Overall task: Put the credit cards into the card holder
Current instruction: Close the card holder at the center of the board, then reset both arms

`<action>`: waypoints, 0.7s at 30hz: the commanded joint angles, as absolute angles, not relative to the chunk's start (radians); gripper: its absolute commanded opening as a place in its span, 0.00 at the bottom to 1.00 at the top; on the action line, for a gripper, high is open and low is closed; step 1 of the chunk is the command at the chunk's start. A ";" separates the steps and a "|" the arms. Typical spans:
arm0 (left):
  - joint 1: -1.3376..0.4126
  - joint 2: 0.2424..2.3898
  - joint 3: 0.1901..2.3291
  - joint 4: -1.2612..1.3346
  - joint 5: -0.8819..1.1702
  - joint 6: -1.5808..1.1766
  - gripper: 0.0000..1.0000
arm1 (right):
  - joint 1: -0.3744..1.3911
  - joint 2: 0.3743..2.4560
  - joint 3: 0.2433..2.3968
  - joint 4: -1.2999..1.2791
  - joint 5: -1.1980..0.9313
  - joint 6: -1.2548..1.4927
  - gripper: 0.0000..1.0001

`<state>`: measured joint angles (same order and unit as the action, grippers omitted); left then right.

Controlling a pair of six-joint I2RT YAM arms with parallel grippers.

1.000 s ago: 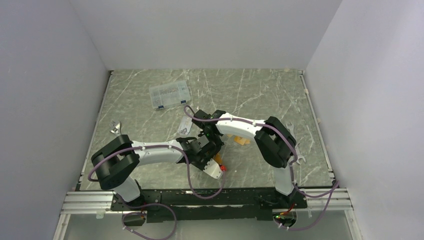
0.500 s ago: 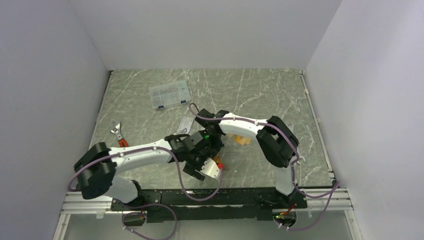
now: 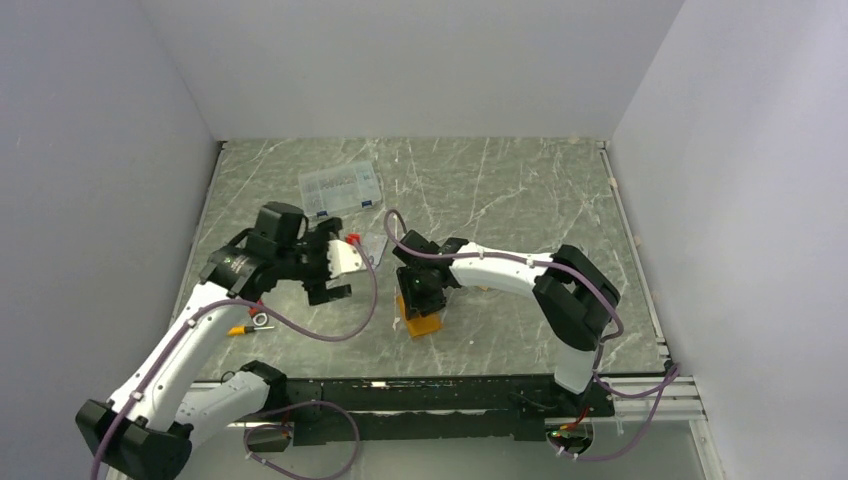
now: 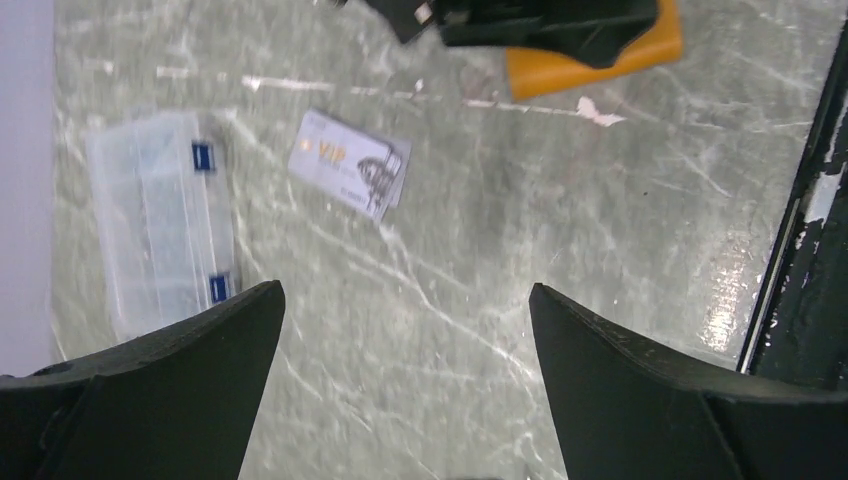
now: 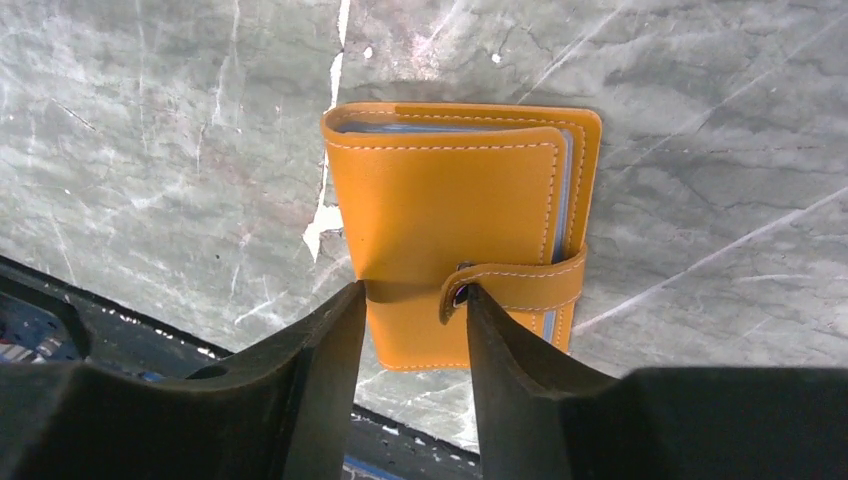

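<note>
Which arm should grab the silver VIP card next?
Left. The left tool, open, hovers near the silver-grey rectangular VIP card, while the right tool sits over the thick orange leather-like wallet.

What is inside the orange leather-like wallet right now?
Only pale blue-grey inner edges show along the folded orange leather-like wallet; its snap tab is across, so its contents are covered.

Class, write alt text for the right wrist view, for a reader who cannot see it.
A closed orange card holder, snap tab folded across its front, lies on the marbled table. Two fingers of the right gripper sit over its near edge, slightly apart.
</note>
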<state>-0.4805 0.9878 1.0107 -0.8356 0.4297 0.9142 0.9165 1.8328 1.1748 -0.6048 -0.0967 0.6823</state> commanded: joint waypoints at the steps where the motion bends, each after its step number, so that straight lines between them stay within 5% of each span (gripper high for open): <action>1: -0.322 0.959 1.037 -0.897 0.511 0.856 0.99 | 0.936 1.858 1.120 -0.583 0.099 0.704 0.47; 9: -0.086 1.003 1.165 -0.907 0.615 0.758 0.99 | 0.944 1.707 1.261 -0.693 0.132 0.675 0.58; 14: 0.069 1.027 1.201 -0.876 0.697 0.641 0.99 | 0.944 1.616 1.353 -0.760 0.137 0.641 0.80; 16: 0.080 1.026 1.200 -0.851 0.660 0.600 0.99 | 0.943 1.588 1.395 -0.777 0.130 0.619 0.97; 21: 0.112 1.014 1.173 -0.779 0.596 0.474 0.99 | 0.927 1.535 1.512 -0.824 0.153 0.551 1.00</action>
